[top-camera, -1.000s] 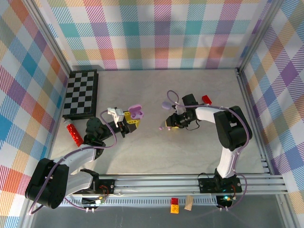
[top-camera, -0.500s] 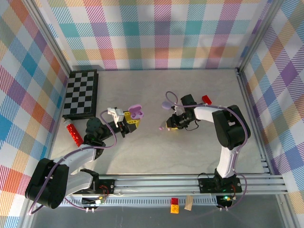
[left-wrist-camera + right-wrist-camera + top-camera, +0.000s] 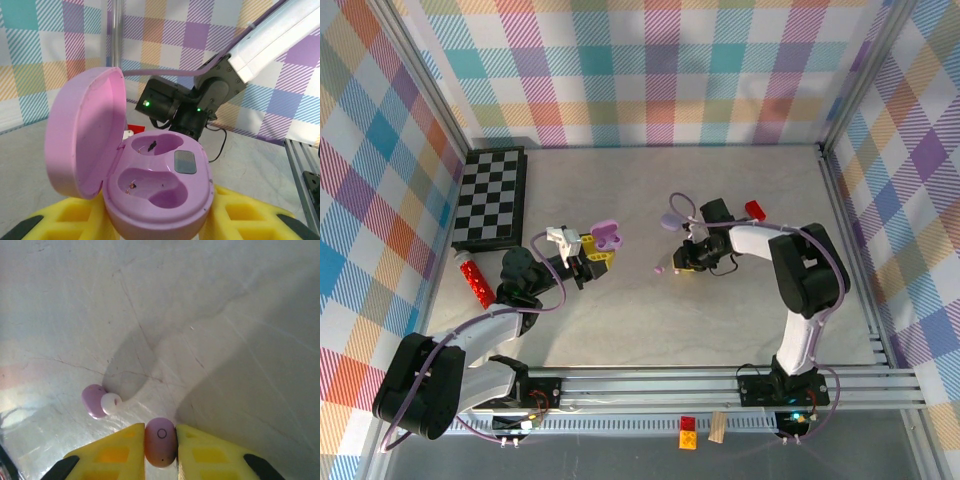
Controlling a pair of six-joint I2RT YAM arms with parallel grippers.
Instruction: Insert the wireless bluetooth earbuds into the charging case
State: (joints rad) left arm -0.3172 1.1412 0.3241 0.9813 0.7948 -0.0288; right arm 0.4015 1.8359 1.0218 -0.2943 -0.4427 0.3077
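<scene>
Near the table (image 3: 200, 315), right pincer (image 3: 160, 428) pinches an earbud (image 3: 160, 442), its sides hidden; left pincer (image 3: 150, 212) grips the open case (image 3: 165, 187).

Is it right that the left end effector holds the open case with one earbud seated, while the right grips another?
No: the left wrist view shows both wells of the pink pebble-shaped plastic charging case empty. The left end effector holds it open and the right end effector grips a small pink plastic earbud.

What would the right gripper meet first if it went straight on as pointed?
Probably the bare table: the right gripper, shut on a pink earbud, points down at it. The loose earbud lies left of that line, though depth is unclear.
</scene>
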